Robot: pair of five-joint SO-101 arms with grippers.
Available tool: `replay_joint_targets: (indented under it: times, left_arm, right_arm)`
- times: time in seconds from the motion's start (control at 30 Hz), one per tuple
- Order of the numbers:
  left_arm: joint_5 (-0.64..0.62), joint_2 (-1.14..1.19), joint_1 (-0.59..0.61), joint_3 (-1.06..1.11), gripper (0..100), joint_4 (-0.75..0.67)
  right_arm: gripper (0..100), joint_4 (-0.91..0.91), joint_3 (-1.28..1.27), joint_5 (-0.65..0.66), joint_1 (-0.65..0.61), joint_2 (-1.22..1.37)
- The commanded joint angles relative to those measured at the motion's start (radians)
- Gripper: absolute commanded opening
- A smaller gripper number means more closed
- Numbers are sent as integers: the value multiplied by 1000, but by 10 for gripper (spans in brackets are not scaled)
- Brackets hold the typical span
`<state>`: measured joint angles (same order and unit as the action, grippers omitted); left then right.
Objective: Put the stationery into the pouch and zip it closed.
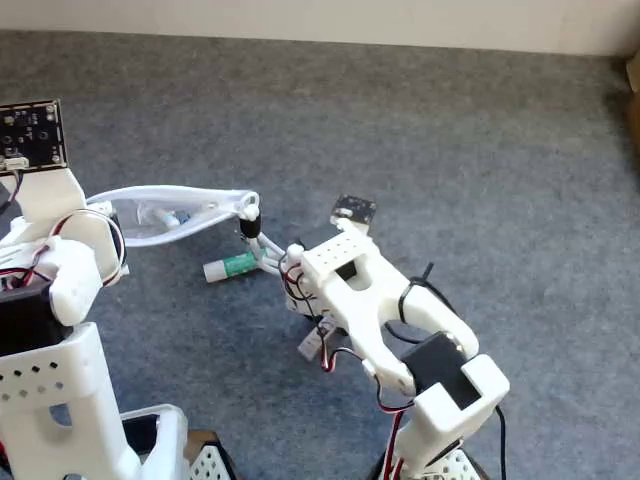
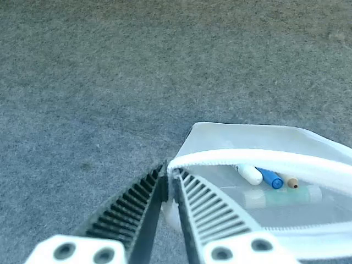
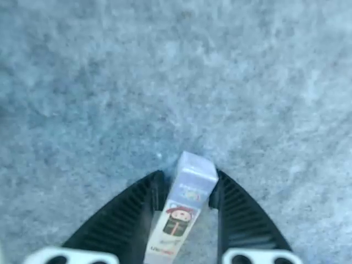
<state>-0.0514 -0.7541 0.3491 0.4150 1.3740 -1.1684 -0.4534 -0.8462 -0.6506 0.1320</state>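
The translucent white pouch (image 1: 175,215) is held above the grey carpet with its zip open. My left gripper (image 2: 169,173) is shut on the pouch's (image 2: 258,159) rim at one end. Inside are a white pen (image 2: 248,174) and a blue-tipped pen (image 2: 270,179). A green-and-white glue stick (image 1: 232,265) rests on the carpet beside the pouch. My right gripper (image 3: 188,176) points down at bare carpet, part open around a small boxed eraser (image 3: 184,203) with a cartoon label that sticks out past the fingertips.
Grey carpet (image 1: 450,130) spreads open at the back and right. Small black and white pieces (image 1: 255,235) sit at the pouch's free end, close to the right arm (image 1: 380,310). The left arm's base (image 1: 60,400) fills the front left corner.
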Motion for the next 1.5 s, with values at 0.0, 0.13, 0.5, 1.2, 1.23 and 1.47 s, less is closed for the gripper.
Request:
replay_joint_targets:
  times: [0.0, 0.13, 0.5, 1.2, 1.23, 1.47]
  left_arm:
    - [-12, 4, -12, 25, 6, -5]
    - [-12, 4, -12, 25, 6, -5]
    - [-12, 4, -12, 25, 6, -5]
    - [-12, 4, -12, 25, 6, -5]
    - [-12, 4, -12, 25, 6, -5]
    - [-12, 4, -12, 25, 6, -5]
  right_arm:
    - [75, 4, 51, -2, 10, -16]
    - [5, 4, 56, 9, 10, -18]
    - [5, -111, 191, 180, 12, -18]
    - [5, -168, 199, 367, 12, -275]
    - [5, -162, 180, 365, 12, -300]
    - [5, -157, 134, 365, 12, -387]
